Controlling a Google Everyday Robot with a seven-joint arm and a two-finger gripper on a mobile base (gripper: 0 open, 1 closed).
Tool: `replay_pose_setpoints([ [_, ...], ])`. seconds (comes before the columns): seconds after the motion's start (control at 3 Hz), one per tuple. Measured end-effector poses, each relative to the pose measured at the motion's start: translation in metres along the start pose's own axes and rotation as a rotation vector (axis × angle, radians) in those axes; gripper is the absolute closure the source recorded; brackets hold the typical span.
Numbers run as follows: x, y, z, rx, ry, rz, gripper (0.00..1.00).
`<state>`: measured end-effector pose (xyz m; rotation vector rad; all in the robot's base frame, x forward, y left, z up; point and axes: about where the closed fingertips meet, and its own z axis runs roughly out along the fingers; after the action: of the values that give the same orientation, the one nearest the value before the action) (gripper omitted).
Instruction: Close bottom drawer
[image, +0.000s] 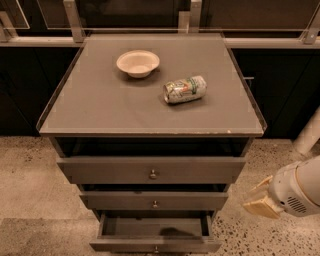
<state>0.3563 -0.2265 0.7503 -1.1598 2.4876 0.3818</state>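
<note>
The bottom drawer (155, 244) is the lowest and narrowest of three grey-brown drawers. It is pulled out, its empty inside shows, and its small knob sits at the frame's lower edge. The middle drawer (155, 201) and the widest top drawer (152, 170) sit above it, less far out. My gripper (260, 198), with tan fingers on a white arm, hangs at the lower right, beside the cabinet's right side, at about the height of the middle drawer. It touches nothing.
A cream bowl (138, 62) and a can lying on its side (185, 89) rest on the cabinet top (100, 110). Dark cabinets and a rail stand behind. Speckled floor (30, 170) lies on both sides.
</note>
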Motion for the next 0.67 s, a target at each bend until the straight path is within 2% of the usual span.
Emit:
replay_pose_setpoints([
  [0.33, 0.009, -0.009, 0.017, -0.029, -0.016, 0.044, 0.88],
  [0.67, 0.031, -0.028, 0.054, -0.075, -0.074, 0.125, 1.0],
])
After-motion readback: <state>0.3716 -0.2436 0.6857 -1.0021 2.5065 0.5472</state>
